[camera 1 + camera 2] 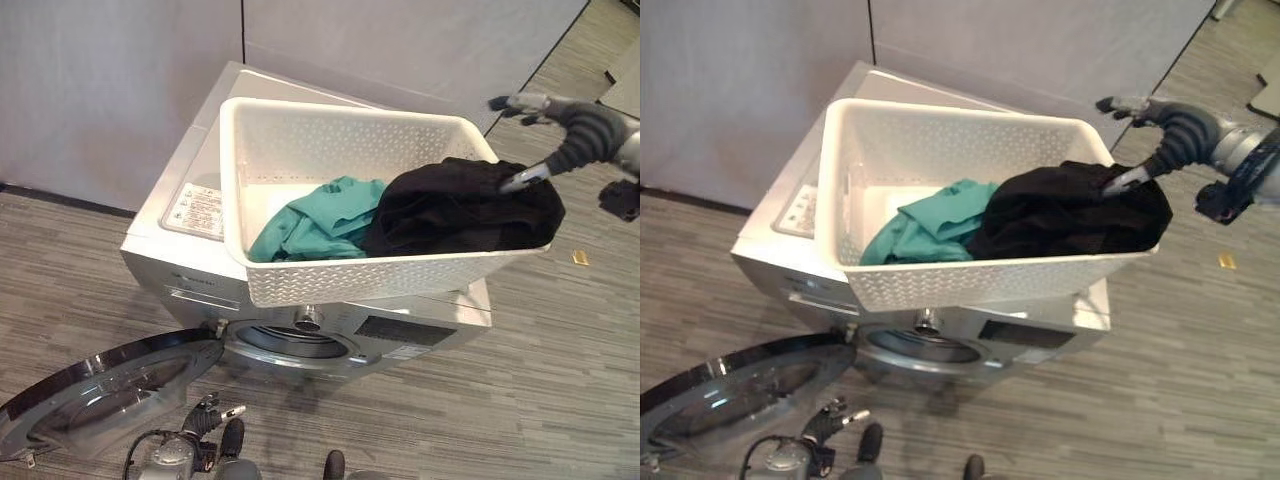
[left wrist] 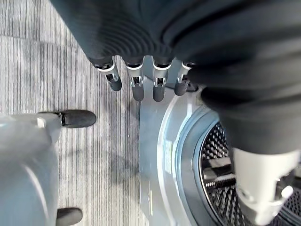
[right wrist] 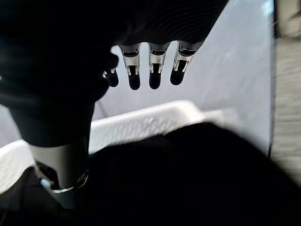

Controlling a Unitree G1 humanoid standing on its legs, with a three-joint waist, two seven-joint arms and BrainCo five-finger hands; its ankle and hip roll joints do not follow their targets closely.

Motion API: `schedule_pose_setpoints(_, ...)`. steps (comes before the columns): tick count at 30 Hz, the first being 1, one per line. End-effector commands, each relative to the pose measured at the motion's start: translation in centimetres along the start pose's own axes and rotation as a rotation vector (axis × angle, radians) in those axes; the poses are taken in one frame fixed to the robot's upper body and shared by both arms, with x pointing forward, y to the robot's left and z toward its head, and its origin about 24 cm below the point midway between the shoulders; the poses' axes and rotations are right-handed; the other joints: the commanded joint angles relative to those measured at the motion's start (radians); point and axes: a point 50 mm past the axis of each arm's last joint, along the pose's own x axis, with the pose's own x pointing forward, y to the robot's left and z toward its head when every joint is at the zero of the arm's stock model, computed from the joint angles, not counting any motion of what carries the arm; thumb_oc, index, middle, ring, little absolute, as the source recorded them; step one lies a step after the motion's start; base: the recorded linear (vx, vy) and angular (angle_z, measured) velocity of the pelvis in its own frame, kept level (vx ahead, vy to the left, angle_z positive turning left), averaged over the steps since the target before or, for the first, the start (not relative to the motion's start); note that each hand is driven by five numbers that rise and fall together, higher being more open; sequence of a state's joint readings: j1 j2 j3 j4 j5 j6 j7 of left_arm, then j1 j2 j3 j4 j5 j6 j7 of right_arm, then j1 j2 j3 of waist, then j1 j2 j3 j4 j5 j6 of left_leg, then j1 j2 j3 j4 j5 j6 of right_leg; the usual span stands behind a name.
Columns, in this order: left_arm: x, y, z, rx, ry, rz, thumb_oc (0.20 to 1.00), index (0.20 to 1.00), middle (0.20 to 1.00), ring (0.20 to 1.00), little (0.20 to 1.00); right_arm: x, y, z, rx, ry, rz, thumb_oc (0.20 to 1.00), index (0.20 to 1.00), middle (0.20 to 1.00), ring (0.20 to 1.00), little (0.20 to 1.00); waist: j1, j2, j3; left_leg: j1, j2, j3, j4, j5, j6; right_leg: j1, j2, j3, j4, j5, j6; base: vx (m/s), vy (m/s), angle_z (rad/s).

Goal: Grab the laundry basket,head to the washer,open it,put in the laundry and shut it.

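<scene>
Down low in the eye view, left hand (image 1: pixel 205 425) hangs by the swung-open washer door (image 1: pixel 110 385); basket (image 1: pixel 300 285) sits on the washer (image 1: pixel 190 225), clothes unloaded. Left wrist: fingers (image 2: pixel 136 84) relaxed, empty. Right wrist: right hand (image 3: pixel 141 70) over the black garment (image 3: pixel 188 174), fingers straight, nothing gripped.

The right arm is reaching in from the right side of the eye views at upper level, with the right hand (image 1: pixel 560 125) held open: its fingers (image 3: pixel 154 75) are extending straight in a row and its thumb is angling downward, apart from them. The left hand (image 1: pixel 205 425) is hanging low at the bottom edge of the eye views. Its fingers (image 2: pixel 136 84) are relaxing in a loose, nearly straight row, closing on nothing.
</scene>
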State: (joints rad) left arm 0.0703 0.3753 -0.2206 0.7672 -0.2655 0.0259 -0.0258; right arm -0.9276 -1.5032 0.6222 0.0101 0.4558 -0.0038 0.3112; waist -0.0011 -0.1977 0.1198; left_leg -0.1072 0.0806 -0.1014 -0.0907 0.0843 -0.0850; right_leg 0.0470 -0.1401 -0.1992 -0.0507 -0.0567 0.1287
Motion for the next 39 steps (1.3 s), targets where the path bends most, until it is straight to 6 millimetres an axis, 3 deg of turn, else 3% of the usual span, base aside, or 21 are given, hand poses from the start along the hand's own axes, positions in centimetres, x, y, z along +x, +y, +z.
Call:
schedule_pose_setpoints(1, 0.1, 0.3, 0.5, 0.025, -0.021, -0.016, 1.000, 1.000, 1.000, 1.000, 1.000, -0.7, -2.0, 1.2, -0.103, 0.001, -0.024, 1.000, 1.000, 1.000, 1.000, 1.000, 0.049, -0.027, -0.024, 0.033, 0.087, 0.014, 0.003, -0.090, 0.016, -0.093, -0.075, -0.005, 0.131, 0.056, 0.051, 0.00, 0.000, 0.00)
schedule_pose_setpoints(11, 0.2, -0.1, 0.4, -0.001, -0.011, -0.032, 1.000, 1.000, 1.000, 1.000, 1.000, 0.0, 1.0, 0.6, -0.153, 0.040, 0.145, 1.000, 1.000, 1.000, 1.000, 1.000, 0.055, -0.020, -0.016, 0.022, 0.084, -0.001, 0.003, -0.085, 0.015, -0.087, -0.078, -0.020, 0.126, 0.053, 0.048, -0.01, -0.003, 0.06)
schedule_pose_setpoints(16, 0.3, -0.5, 1.2, -0.017, -0.046, -0.048, 1.000, 1.000, 1.000, 1.000, 1.000, -0.2, 1.3, -0.3, -0.152, 0.082, 0.160, 1.000, 1.000, 1.000, 1.000, 1.000, 0.054, -0.008, -0.010, 0.011, 0.082, -0.017, 0.003, -0.081, 0.012, -0.085, -0.080, -0.034, 0.125, 0.051, 0.047, -0.01, -0.001, 0.01)
schedule_pose_setpoints(17, 0.3, -0.5, 1.2, -0.017, -0.046, -0.048, 1.000, 1.000, 1.000, 1.000, 1.000, -0.2, 1.3, -0.3, -0.152, 0.082, 0.160, 0.956, 0.956, 0.956, 0.956, 0.956, 0.054, -0.008, -0.010, 0.011, 0.082, -0.017, 0.003, -0.081, 0.012, -0.085, -0.080, -0.034, 0.125, 0.051, 0.047, 0.00, 0.000, 0.00)
schedule_pose_setpoints(18, 0.3, -0.5, 1.3, -0.014, -0.048, -0.049, 1.000, 1.000, 1.000, 1.000, 1.000, 0.0, 1.2, -0.5, -0.140, 0.087, 0.146, 0.859, 0.859, 0.859, 0.859, 0.859, 0.055, -0.006, -0.011, 0.011, 0.081, -0.019, 0.003, -0.081, 0.013, -0.085, -0.080, -0.036, 0.126, 0.051, 0.045, 0.00, 0.000, 0.00)
schedule_pose_setpoints(21, 0.2, -0.8, 1.1, -0.006, -0.040, -0.059, 1.000, 1.000, 1.000, 1.000, 1.000, 0.0, 1.1, -0.6, -0.139, 0.094, 0.139, 0.805, 0.805, 0.805, 0.805, 0.805, 0.055, -0.001, -0.012, 0.011, 0.082, -0.020, 0.003, -0.082, 0.013, -0.084, -0.082, -0.038, 0.127, 0.049, 0.045, 0.00, 0.000, 0.00)
schedule_pose_setpoints(22, 0.3, -1.0, 1.0, -0.010, -0.034, -0.064, 1.000, 1.000, 1.000, 1.000, 1.000, 0.0, 1.1, -0.6, -0.142, 0.095, 0.141, 0.598, 0.598, 0.598, 0.598, 0.598, 0.054, 0.002, -0.014, 0.011, 0.082, -0.022, 0.003, -0.082, 0.013, -0.082, -0.082, -0.038, 0.126, 0.048, 0.045, 0.00, 0.000, 0.00)
schedule_pose_setpoints(23, 0.3, -1.1, 1.0, -0.014, -0.034, -0.068, 1.000, 1.000, 1.000, 1.000, 1.000, 0.1, 1.2, -0.6, -0.141, 0.095, 0.140, 0.482, 0.482, 0.482, 0.482, 0.482, 0.054, 0.003, -0.014, 0.012, 0.082, -0.023, 0.003, -0.082, 0.013, -0.082, -0.082, -0.039, 0.126, 0.047, 0.045, 0.00, 0.000, 0.00)
schedule_pose_setpoints(24, 0.3, -1.2, 1.1, -0.016, -0.035, -0.069, 1.000, 1.000, 1.000, 1.000, 1.000, 0.1, 1.1, -0.6, -0.140, 0.092, 0.134, 0.244, 0.244, 0.244, 0.244, 0.244, 0.053, 0.004, -0.014, 0.013, 0.082, -0.023, 0.003, -0.082, 0.013, -0.081, -0.082, -0.039, 0.126, 0.047, 0.044, 0.00, 0.000, 0.00)
schedule_pose_setpoints(25, 0.3, -1.2, 1.1, -0.019, -0.036, -0.069, 1.000, 1.000, 1.000, 1.000, 1.000, 0.1, 1.0, -0.6, -0.135, 0.089, 0.125, 0.200, 0.200, 0.200, 0.200, 0.200, 0.052, 0.006, -0.015, 0.013, 0.082, -0.023, 0.003, -0.082, 0.013, -0.081, -0.081, -0.039, 0.126, 0.046, 0.044, 0.00, 0.000, 0.00)
schedule_pose_setpoints(33, 0.5, -1.4, 1.4, -0.018, -0.041, -0.059, 1.000, 1.000, 1.000, 1.000, 1.000, 0.2, -1.1, -0.6, -0.054, 0.055, -0.060, 0.200, 0.200, 0.200, 0.200, 0.200, 0.046, 0.011, -0.025, 0.016, 0.081, -0.019, 0.003, -0.087, 0.013, -0.077, -0.080, -0.034, 0.118, 0.050, 0.044, 0.00, 0.000, 0.00)
schedule_pose_setpoints(39, 0.9, -1.1, 1.7, -0.010, -0.038, -0.011, 1.000, 1.000, 1.000, 1.000, 1.000, 0.0, -5.8, -0.6, 0.143, -0.040, -0.465, 0.200, 0.200, 0.200, 0.200, 0.200, 0.046, 0.017, -0.039, 0.033, 0.080, -0.010, 0.003, -0.097, 0.017, -0.072, -0.075, -0.020, 0.113, 0.054, 0.042, 0.00, 0.000, -0.01)
